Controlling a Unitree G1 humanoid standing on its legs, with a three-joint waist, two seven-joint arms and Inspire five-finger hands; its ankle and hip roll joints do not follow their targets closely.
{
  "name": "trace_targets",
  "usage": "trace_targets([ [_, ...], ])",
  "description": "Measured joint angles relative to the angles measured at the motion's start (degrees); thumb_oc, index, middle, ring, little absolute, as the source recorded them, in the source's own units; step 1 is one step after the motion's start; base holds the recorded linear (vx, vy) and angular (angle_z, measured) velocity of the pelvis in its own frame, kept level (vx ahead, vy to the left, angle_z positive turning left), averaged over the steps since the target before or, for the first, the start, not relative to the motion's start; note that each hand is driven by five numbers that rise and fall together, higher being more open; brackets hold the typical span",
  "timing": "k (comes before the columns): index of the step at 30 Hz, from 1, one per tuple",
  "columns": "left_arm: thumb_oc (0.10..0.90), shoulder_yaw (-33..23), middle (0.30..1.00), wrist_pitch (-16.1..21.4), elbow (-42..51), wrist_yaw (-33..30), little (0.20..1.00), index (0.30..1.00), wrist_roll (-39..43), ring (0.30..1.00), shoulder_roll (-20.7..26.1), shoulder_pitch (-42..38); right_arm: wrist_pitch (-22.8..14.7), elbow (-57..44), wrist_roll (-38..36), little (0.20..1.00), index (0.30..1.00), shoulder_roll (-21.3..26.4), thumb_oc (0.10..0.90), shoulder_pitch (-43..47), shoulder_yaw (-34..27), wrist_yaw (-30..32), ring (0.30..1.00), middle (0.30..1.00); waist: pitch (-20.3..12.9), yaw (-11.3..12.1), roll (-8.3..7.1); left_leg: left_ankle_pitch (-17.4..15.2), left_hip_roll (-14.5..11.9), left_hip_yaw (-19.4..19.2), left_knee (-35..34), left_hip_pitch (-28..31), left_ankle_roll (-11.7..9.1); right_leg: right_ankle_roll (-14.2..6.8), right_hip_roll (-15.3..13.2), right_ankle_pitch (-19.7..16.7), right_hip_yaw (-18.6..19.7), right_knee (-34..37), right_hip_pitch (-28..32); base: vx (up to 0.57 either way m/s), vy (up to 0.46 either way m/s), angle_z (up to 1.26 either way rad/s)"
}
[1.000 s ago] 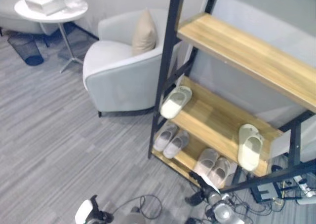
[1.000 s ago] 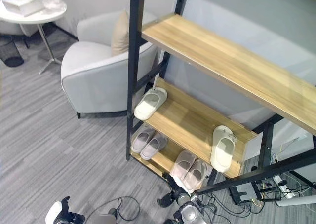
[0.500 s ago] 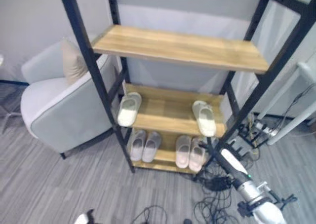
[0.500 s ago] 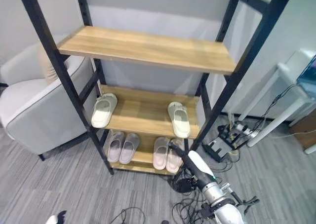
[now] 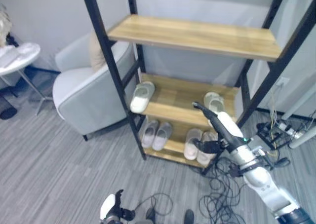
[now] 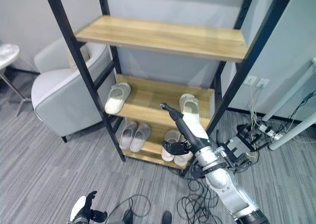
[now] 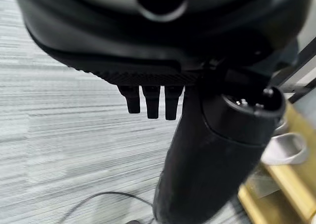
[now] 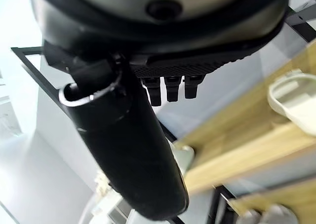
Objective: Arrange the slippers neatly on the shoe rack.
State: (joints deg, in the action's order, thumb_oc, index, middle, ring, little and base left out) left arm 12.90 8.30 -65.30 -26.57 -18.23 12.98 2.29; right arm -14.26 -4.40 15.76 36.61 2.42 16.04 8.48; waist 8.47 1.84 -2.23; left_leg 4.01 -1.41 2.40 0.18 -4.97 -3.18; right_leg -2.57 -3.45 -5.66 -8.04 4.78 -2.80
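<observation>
The shoe rack (image 5: 192,34) has wooden shelves in a black frame. On its middle shelf lie two white slippers, one at the left end (image 5: 141,96) and one near the right end (image 5: 213,101). The bottom shelf holds two greyish pairs, one on the left (image 5: 156,134) and one on the right (image 5: 196,144). My right hand (image 5: 225,127) hangs open and empty in front of the rack, with its fingertips by the middle shelf's front edge, just left of the right white slipper (image 8: 296,100). Low by the floor, my left hand (image 5: 110,210) is open and idle.
A grey armchair (image 5: 81,93) with a beige cushion (image 5: 96,51) stands close against the rack's left side. A round white table (image 5: 15,56) is further left. Power strips and cables (image 5: 276,135) lie on the floor at the rack's right.
The camera has swung, shifting the whole picture. My right hand has risen from in front of the bottom shelf's slippers to the middle shelf's front edge.
</observation>
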Motion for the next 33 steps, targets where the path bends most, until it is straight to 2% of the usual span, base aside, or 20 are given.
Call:
trace_targets([
  [1,0.8,-0.1,0.9,-0.1,0.2,0.4,0.9,0.9,-0.7,0.9,0.5,1.1,0.7,0.6,2.1,0.9,0.9,1.0,0.8,0.6,0.0,0.1,0.9,0.9,0.1,0.1,-0.5,0.1,0.8,-0.1,-0.8,0.1,0.1,-0.1,-0.5,-0.5,1.1,0.3,-0.9,-0.01,0.127,-0.22],
  [3,0.8,0.3,0.9,0.0,0.1,0.9,0.9,0.9,-0.7,0.9,0.5,2.4,1.5,0.9,4.6,0.9,0.9,2.1,0.8,1.4,-1.2,0.4,0.9,0.9,0.1,0.4,-0.4,0.4,1.3,-1.4,-2.3,-0.2,0.4,-0.3,-1.0,-0.3,2.7,0.6,-1.9,-0.07,0.136,-0.33],
  [5,0.8,0.1,0.9,-0.1,0.3,1.1,0.9,0.9,-0.3,0.9,0.3,3.7,1.8,2.8,4.9,0.9,0.9,1.9,0.8,4.0,-2.5,3.1,0.9,0.9,0.9,0.1,0.53,2.0,2.1,-2.3,-3.9,-1.1,2.3,-1.2,-1.9,-1.0,2.9,0.5,-3.8,-0.14,0.141,-0.28],
  [6,0.8,0.4,0.9,0.0,-0.3,1.2,0.9,0.9,0.0,0.9,0.2,3.6,2.3,5.9,4.8,0.9,0.9,2.1,0.8,8.5,-2.4,4.5,0.9,0.9,0.9,0.1,0.44,2.0,2.3,-3.0,-4.0,-2.3,2.2,-2.0,-2.2,-1.4,3.4,0.6,-5.6,-0.05,0.117,-0.21],
  [8,0.8,0.3,0.9,0.4,0.0,1.0,0.9,0.9,0.7,0.9,0.2,2.2,4.4,8.2,3.8,0.9,0.9,2.7,0.8,15.3,-2.7,6.2,0.9,0.9,1.5,0.5,1.35,3.0,2.8,-3.5,-4.4,-5.6,2.4,-2.7,-2.5,-1.7,4.5,0.5,-9.3,0.0,0.11,-0.16],
  [9,0.8,0.3,0.9,0.4,-0.2,1.1,0.9,0.9,2.0,0.9,0.1,0.8,4.6,8.9,3.1,0.9,0.9,2.8,0.8,17.6,-3.7,7.1,0.9,0.9,2.0,1.0,1.9,3.6,3.0,-3.7,-4.6,-6.4,2.9,-2.9,-2.7,-2.9,4.7,0.2,-10.1,0.03,0.062,0.05],
  [11,0.8,0.0,0.9,0.4,-0.1,0.7,0.9,0.9,2.7,0.9,0.1,-0.2,4.7,9.9,1.0,0.9,0.9,2.6,0.8,18.9,-4.0,8.5,0.9,0.9,2.2,1.7,1.8,3.7,3.8,-3.4,-4.6,-6.4,3.2,-2.7,-3.1,-5.6,4.9,0.2,-10.1,0.05,0.079,0.13],
  [12,0.8,-0.6,0.9,0.7,0.7,0.5,0.9,0.9,4.5,0.9,0.1,-2.2,4.7,10.1,-0.7,0.9,0.9,4.4,0.8,22.3,-3.9,9.1,0.9,0.9,3.1,3.6,1.87,3.4,3.8,-3.3,-4.5,-6.5,3.4,-2.1,-2.9,-5.8,5.1,0.2,-10.2,0.06,0.084,0.04],
  [19,0.8,-0.7,0.9,1.8,2.0,0.6,0.9,0.9,6.5,0.9,0.3,-6.0,5.0,19.7,-1.3,0.9,0.9,14.2,0.8,32.4,-2.5,11.3,0.9,0.9,4.9,4.3,-1.0,3.5,4.1,-2.6,-4.5,-8.5,4.1,-2.2,-3.3,-5.8,4.9,0.1,-11.8,0.01,0.016,0.04],
  [20,0.8,-0.7,0.9,1.8,2.0,0.6,0.9,0.9,6.7,0.9,0.4,-6.3,4.9,21.3,-1.4,0.9,0.9,16.0,0.8,34.3,-0.4,11.4,0.9,0.9,5.0,4.1,-1.26,3.5,4.2,-2.6,-4.5,-9.0,4.1,-2.2,-3.3,-5.8,4.9,0.1,-12.3,0.0,0.001,0.08],
  [22,0.8,-0.9,0.9,1.8,1.8,0.6,0.9,0.9,6.8,0.9,0.3,-7.3,4.9,26.2,-1.3,0.9,0.9,23.4,0.8,40.0,7.8,8.7,0.9,0.9,5.2,3.6,-1.72,3.6,4.4,-2.3,-4.5,-10.0,4.3,-2.3,-3.4,-5.9,4.7,0.1,-13.2,0.01,0.002,0.03],
  [24,0.8,-1.4,0.9,1.8,1.9,0.5,0.9,0.9,6.9,0.9,0.4,-7.3,4.3,28.4,-1.3,0.9,0.9,27.8,0.8,44.4,14.7,7.2,0.9,0.9,5.4,3.5,-2.12,3.5,4.4,-2.4,-4.3,-10.5,4.1,-2.3,-3.4,-5.9,4.8,0.1,-13.6,0.0,0.0,0.0],
  [25,0.8,-1.4,0.9,1.8,1.6,0.6,0.9,0.9,7.0,0.9,0.6,-7.5,4.1,29.1,-1.2,0.9,0.9,29.3,0.8,45.2,15.2,5.9,0.9,0.9,5.7,3.5,-2.66,3.5,4.3,-2.2,-4.3,-10.8,4.2,-2.3,-3.4,-5.9,4.6,0.1,-13.9,0.0,0.0,0.0],
  [29,0.8,-1.9,0.9,1.6,-1.2,0.7,0.9,0.9,9.0,0.9,0.7,-7.9,4.3,30.2,-1.4,0.9,0.9,30.3,0.8,48.9,18.7,3.3,0.9,0.9,6.4,2.8,-4.04,3.4,4.3,-2.8,-4.1,-10.9,4.1,-2.4,-3.3,-5.9,5.3,0.1,-14.1,0.0,0.003,-0.07],
  [33,0.8,-2.0,0.9,1.7,-1.7,1.0,0.9,0.9,9.5,0.9,1.0,-7.8,4.0,32.3,-1.2,0.9,0.9,31.3,0.8,54.9,25.7,1.3,0.9,0.9,6.5,2.9,-4.23,2.7,4.4,-3.4,-2.9,-12.5,4.0,-2.5,-3.4,-6.2,5.9,0.1,-15.3,0.0,0.004,-0.05],
])
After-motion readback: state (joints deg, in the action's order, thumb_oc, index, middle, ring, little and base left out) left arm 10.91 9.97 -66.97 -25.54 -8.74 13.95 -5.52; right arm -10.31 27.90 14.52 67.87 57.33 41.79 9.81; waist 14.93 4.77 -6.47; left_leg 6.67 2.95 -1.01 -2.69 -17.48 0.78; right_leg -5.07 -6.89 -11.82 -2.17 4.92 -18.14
